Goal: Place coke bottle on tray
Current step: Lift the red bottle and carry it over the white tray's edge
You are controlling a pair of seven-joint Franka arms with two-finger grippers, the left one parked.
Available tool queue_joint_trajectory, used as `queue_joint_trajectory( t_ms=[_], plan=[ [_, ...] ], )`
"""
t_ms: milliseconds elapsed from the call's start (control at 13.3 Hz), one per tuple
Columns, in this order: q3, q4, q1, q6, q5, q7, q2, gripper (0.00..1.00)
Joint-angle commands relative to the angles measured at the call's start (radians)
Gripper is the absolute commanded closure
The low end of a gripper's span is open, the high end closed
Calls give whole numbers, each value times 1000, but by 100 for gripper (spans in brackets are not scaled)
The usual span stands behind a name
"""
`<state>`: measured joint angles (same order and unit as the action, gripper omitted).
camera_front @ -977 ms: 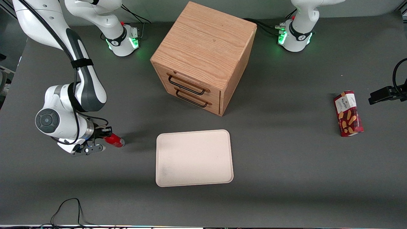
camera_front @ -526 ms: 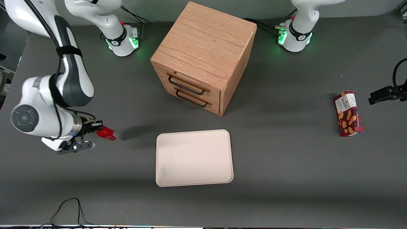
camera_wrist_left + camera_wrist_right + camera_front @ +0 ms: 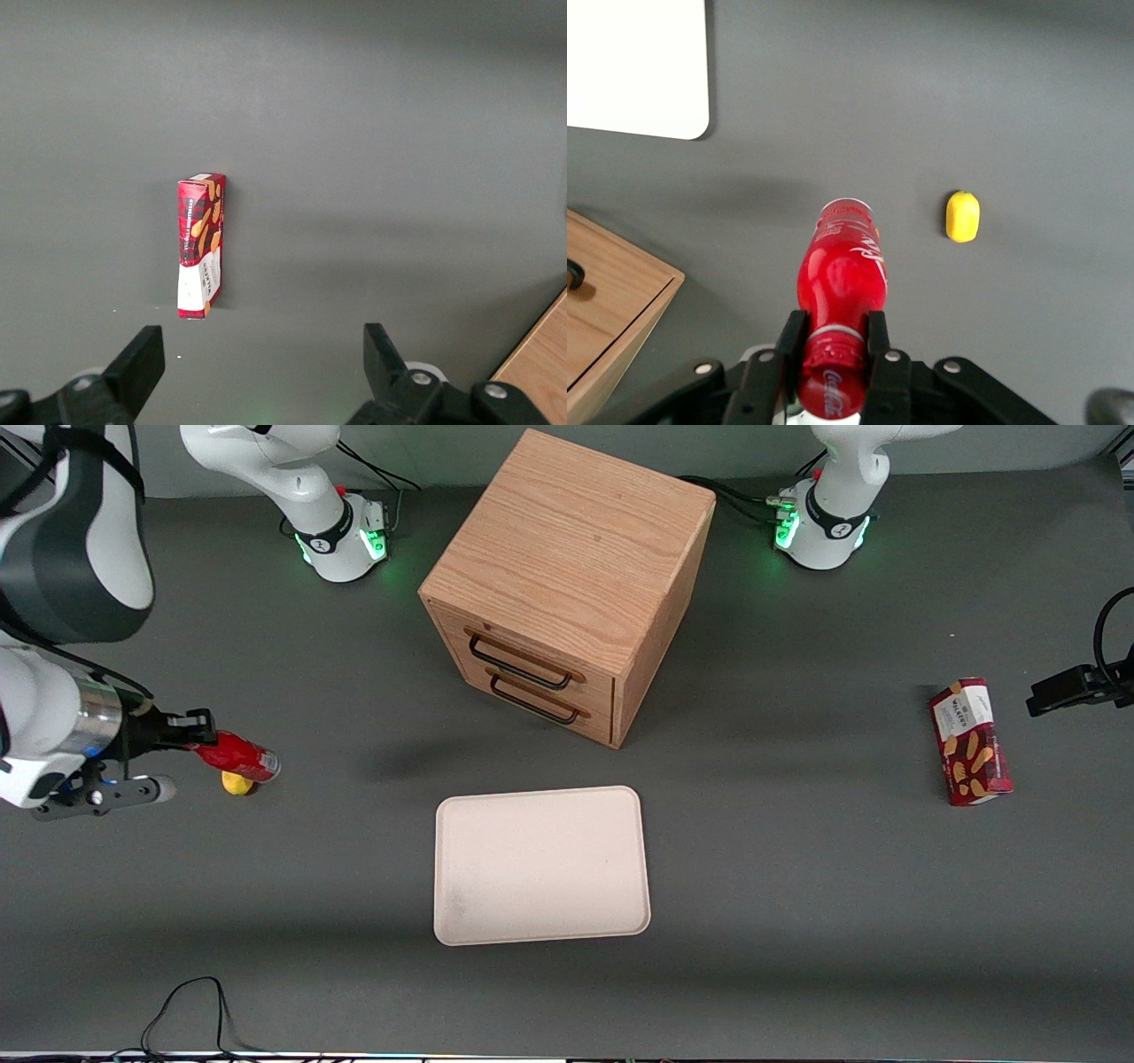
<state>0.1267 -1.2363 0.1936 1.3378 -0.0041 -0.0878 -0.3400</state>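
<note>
My gripper is shut on the neck of the red coke bottle and holds it upright, high above the table at the working arm's end. In the right wrist view the two black fingers clamp the red cap and neck of the bottle, whose base points away from the wrist. The cream-white tray lies flat on the table in front of the cabinet, nearer the front camera, with nothing on it. One corner of the tray shows in the right wrist view, well apart from the bottle.
A small yellow lemon-like ball lies on the table under the bottle, also in the right wrist view. The oak two-drawer cabinet stands mid-table, drawers shut. A red biscuit box lies toward the parked arm's end.
My gripper has risen with the coke bottle and moved away from the tray toward the working arm's end of the table. The yellow ball, hidden before, now shows below the bottle.
</note>
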Motion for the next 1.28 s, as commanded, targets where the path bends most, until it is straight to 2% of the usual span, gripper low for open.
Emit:
queue_joint_trajectory(
  t_ms=[0, 225, 301, 526, 902, 1202],
  plan=[
    [4, 67, 1, -39, 7, 38, -27, 100],
    [-13, 142, 10, -49, 12, 83, -92, 100],
    [-44, 197, 10, -49, 33, 126, -146, 100],
    [-160, 357, 10, -22, 36, 288, -333, 100],
    [-257, 391, 12, 239, 27, 315, -480, 100],
    [-254, 397, 62, 361, -11, 376, -542, 100]
  ],
)
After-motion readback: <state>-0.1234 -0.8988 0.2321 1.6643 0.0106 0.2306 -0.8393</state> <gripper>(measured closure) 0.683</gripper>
